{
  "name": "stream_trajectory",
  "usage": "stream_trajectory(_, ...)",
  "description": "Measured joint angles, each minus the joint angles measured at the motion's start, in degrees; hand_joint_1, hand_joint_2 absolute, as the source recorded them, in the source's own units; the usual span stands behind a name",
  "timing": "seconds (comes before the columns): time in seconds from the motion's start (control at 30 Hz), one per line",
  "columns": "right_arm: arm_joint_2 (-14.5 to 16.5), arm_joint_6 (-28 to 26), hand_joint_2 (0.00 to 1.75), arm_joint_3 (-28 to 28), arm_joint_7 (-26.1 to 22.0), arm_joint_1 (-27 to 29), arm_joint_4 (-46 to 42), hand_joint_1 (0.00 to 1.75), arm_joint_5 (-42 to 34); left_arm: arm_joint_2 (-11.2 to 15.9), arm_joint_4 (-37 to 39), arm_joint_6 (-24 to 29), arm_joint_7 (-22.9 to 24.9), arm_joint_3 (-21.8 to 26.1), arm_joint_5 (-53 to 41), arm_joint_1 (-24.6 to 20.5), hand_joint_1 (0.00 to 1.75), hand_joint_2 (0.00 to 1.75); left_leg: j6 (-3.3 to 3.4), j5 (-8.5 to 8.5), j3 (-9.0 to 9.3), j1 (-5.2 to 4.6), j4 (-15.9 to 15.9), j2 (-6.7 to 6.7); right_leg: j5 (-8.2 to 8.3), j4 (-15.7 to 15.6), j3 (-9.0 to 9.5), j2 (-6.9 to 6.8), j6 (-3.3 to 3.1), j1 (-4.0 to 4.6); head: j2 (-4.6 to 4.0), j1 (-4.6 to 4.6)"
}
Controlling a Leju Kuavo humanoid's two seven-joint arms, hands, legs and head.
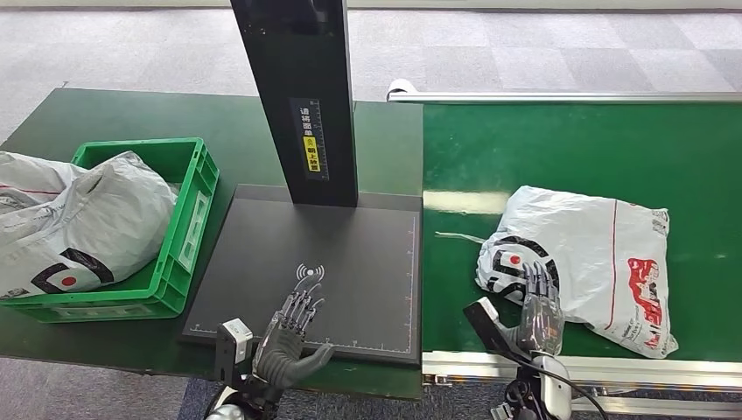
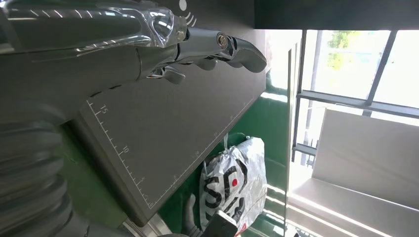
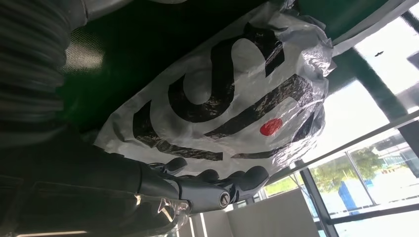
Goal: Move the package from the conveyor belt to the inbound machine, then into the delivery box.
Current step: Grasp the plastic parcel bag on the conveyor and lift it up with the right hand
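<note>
The left robot hand (image 1: 287,337) is held over the near edge of the scanner plate (image 1: 350,262), fingers spread and nothing in it. The right robot hand (image 1: 538,306) is held at the near edge of the package (image 1: 586,262), fingers extended and apart, with no grip taken; whether the fingertips touch the film cannot be told.

The package is lying on the belt (image 1: 577,157), just to the right of the plate and apart from it. It is a slack white plastic bag with a black and red logo, and its film is creased and glossy in the right wrist view.

Several failures are judged possible from here. If only a pinch of loose film is taken, the contents may sag and the bag may be pulled out of the fingers on lifting. If the hand is pressed down flat, the bag may simply be pushed along the belt, away from the plate. The raised edge between belt and plate may catch a dragged bag, so a clear lift is judged necessary.

Behind the plate stands the machine's black column (image 1: 297,96), against which a high-carried bag could be knocked.

To the left of the plate, the green crate (image 1: 188,227) is already heaped with bags (image 1: 79,219) above its rim; a further bag dropped there could slide off onto the surface (image 1: 105,114).
</note>
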Motion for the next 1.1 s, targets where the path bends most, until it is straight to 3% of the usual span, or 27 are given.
stream_trajectory(1.1, -1.8, 0.0, 1.75, -1.8, 2.2, 1.7, -0.6, 0.00, 2.5, 0.8, 0.5, 0.2, -0.5, -1.3, 0.2, 0.1, 0.00, 1.75, 0.00, 0.00, 0.00, 0.00, 0.0, 0.00, 0.00, 0.0, 0.00, 0.00, 0.00, 0.00, 0.00, 0.00)
